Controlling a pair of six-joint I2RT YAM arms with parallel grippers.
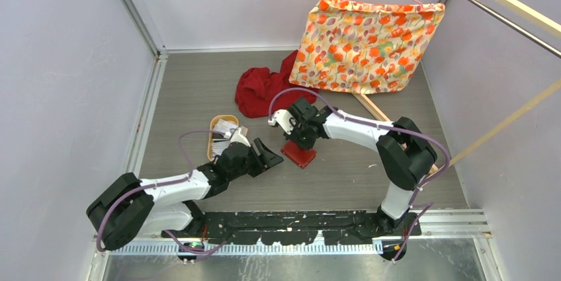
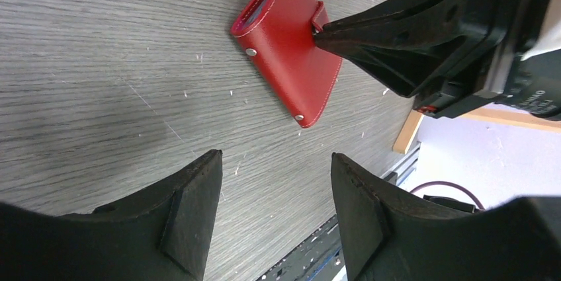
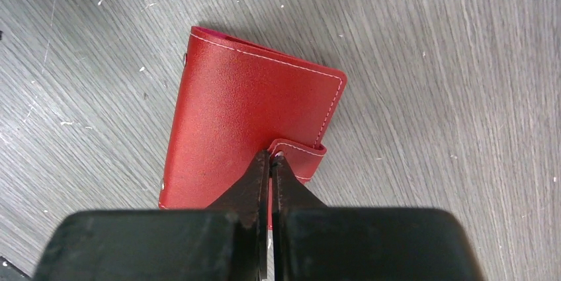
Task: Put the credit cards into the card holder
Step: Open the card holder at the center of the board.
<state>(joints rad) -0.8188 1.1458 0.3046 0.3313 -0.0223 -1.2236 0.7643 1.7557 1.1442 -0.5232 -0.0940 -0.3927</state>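
We see right gripper pressed together on the snap tab of the closed card holder, flat on the table, center. Left gripper spread wide, just left of it, apart.

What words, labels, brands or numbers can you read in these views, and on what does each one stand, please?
None can be read.
White print on the right arm's black housing: blurred and cut off.
Any print on the credit cards in the tray: too small.
The card holder: no lettering shows.
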